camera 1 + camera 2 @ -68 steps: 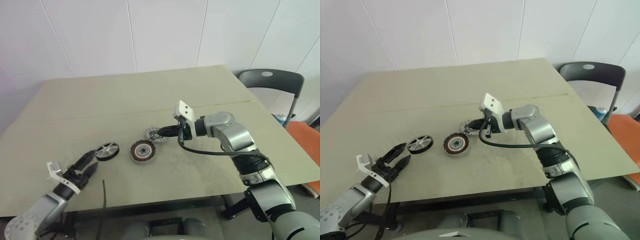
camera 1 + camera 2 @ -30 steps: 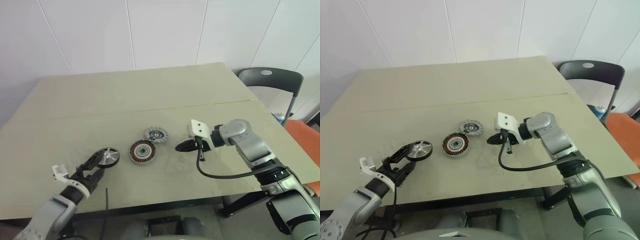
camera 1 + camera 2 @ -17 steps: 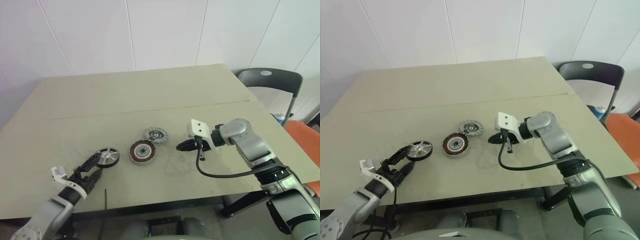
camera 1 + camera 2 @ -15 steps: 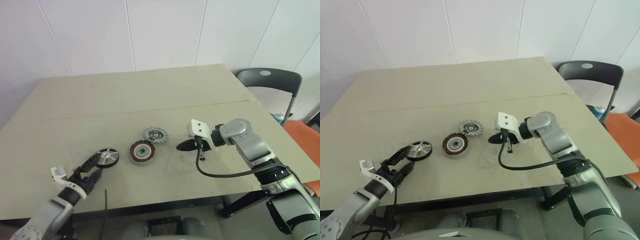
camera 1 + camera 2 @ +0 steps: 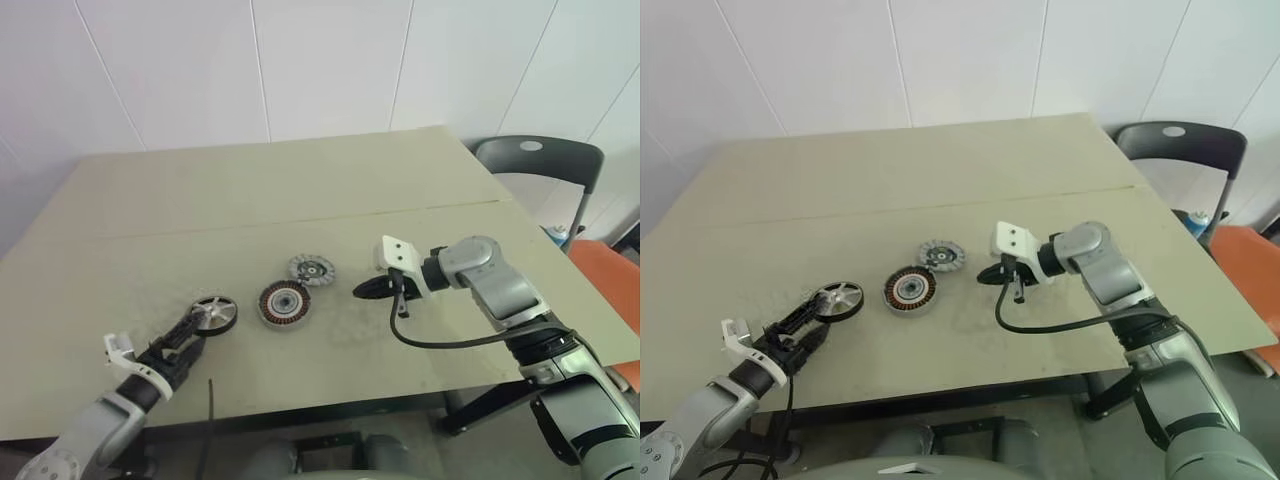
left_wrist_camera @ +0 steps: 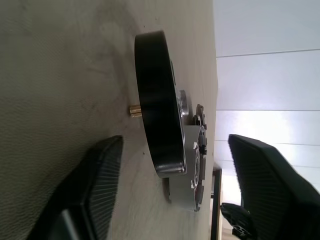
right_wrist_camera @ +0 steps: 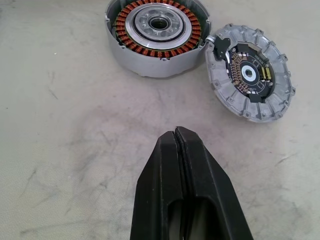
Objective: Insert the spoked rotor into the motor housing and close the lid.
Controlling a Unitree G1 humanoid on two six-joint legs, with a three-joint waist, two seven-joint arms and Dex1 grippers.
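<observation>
Spoked rotor [image 5: 214, 313] is a small black ring like a little wheel, with shiny silver spokes and a hub in the middle. It lies flat on the table [image 5: 300, 190], near the front edge on the robot's left side. In the left wrist view the rotor [image 6: 159, 102] shows from the side as a thick black band, and a short brass pin sticks out of its middle toward the table top. The left gripper [image 5: 190, 334] has its two black fingers [image 6: 100, 190] spread apart, one on each side of the rotor's near edge. I cannot tell if they touch it. Just to the right of the rotor sits the motor housing [image 5: 285, 302]. It is round, with a silver wall, a ring of copper-red wire inside, and a pale middle with a hole [image 7: 159, 22]. The lid [image 5: 312, 269] lies right beside the housing, a bit farther back. It is a grey metal disc with a bumpy edge and a dark middle with small parts on it [image 7: 248, 75]. The right gripper [image 5: 366, 291] is to the right of these two, low over the table, pointing at them with its fingers [image 7: 187, 185] pressed together and holding nothing. A dark chair [image 5: 540, 165] stands past the table's far right corner.
</observation>
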